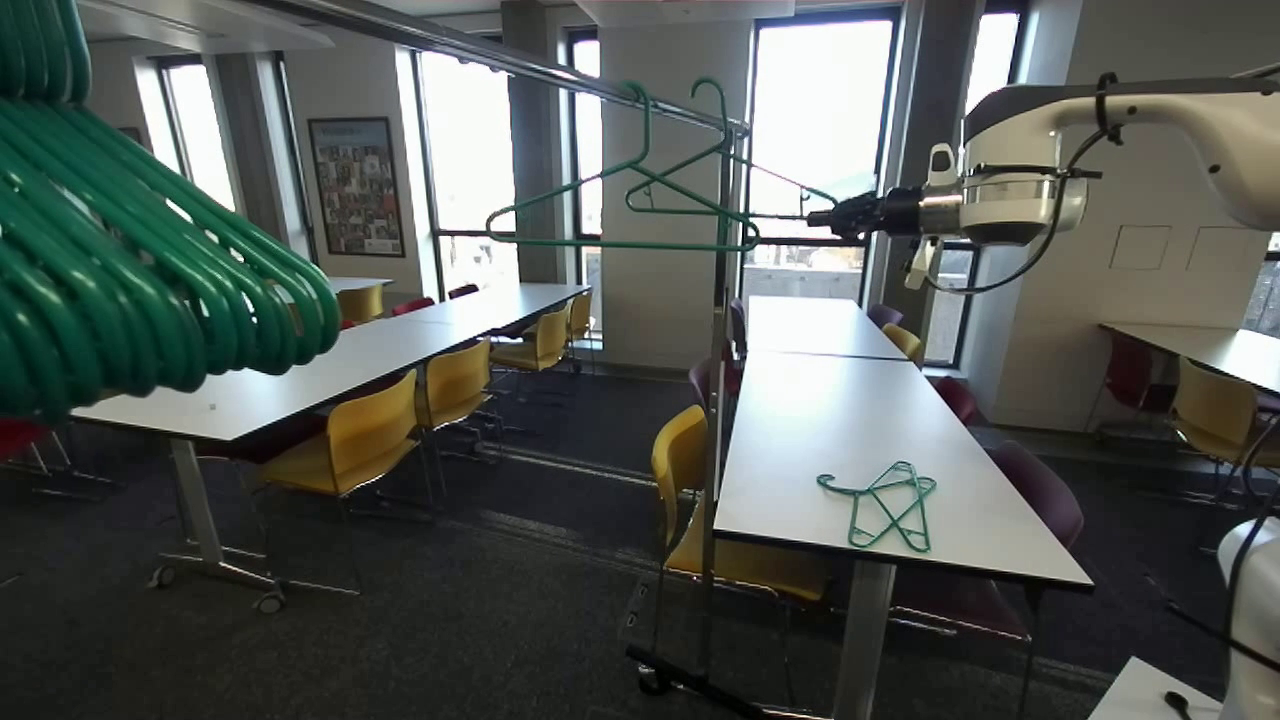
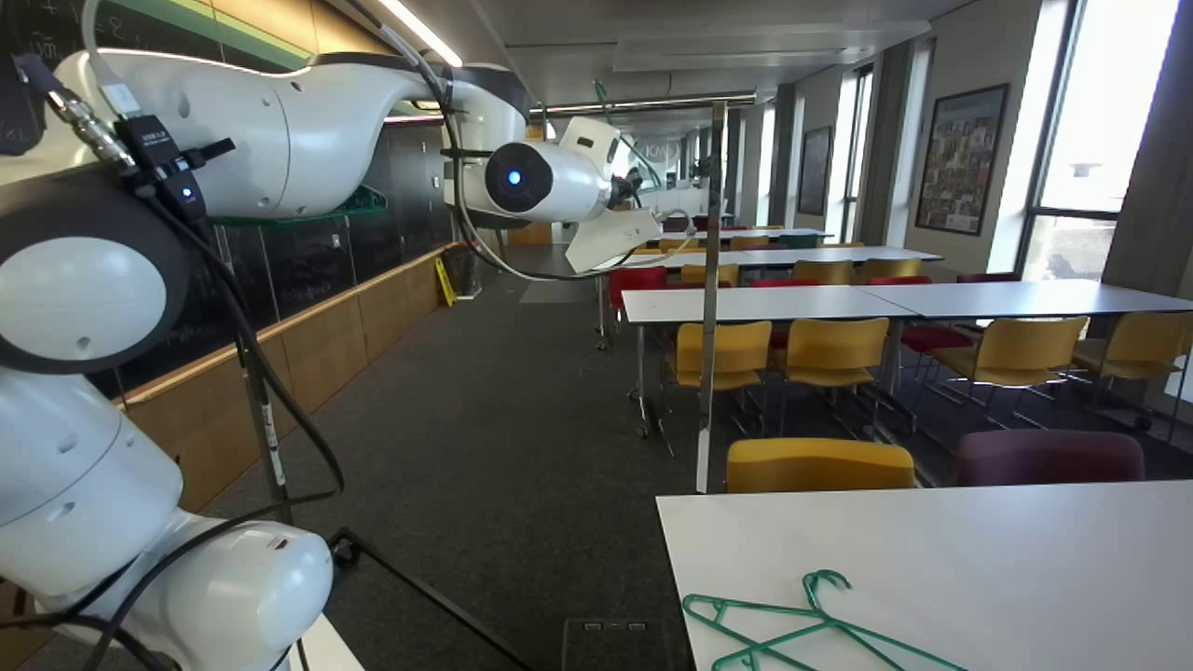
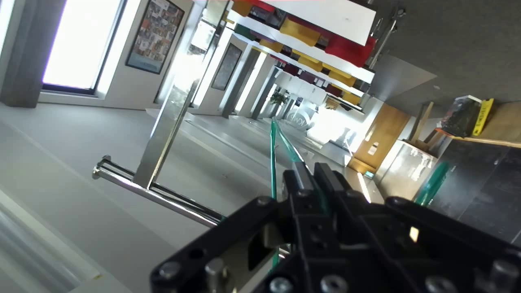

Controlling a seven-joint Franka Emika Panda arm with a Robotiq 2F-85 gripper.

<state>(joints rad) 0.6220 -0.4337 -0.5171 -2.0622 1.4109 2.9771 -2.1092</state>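
Note:
My gripper [image 1: 817, 217] is shut on a green hanger [image 1: 672, 211] by one lower corner, beside the rail's end. In the wrist view the hanger [image 3: 273, 156] runs between the fingers [image 3: 311, 167]. Its hook [image 1: 723, 112] is up at the rail [image 1: 560, 73]; I cannot tell whether it rests on the rail. Another green hanger [image 1: 610, 244] hangs from the rail in front of it. In an exterior view the gripper [image 2: 636, 186] is partly hidden by the wrist, and a green hook [image 2: 600, 90] shows above the rail [image 2: 671, 102].
The rail's upright post [image 1: 712, 400] stands below its end, also in an exterior view [image 2: 711, 280]. A bundle of green hangers [image 1: 150, 270] hangs close to the camera. Green hangers lie overlapping on a white table [image 1: 810, 420]. Yellow chairs [image 1: 690, 440] stand beside it.

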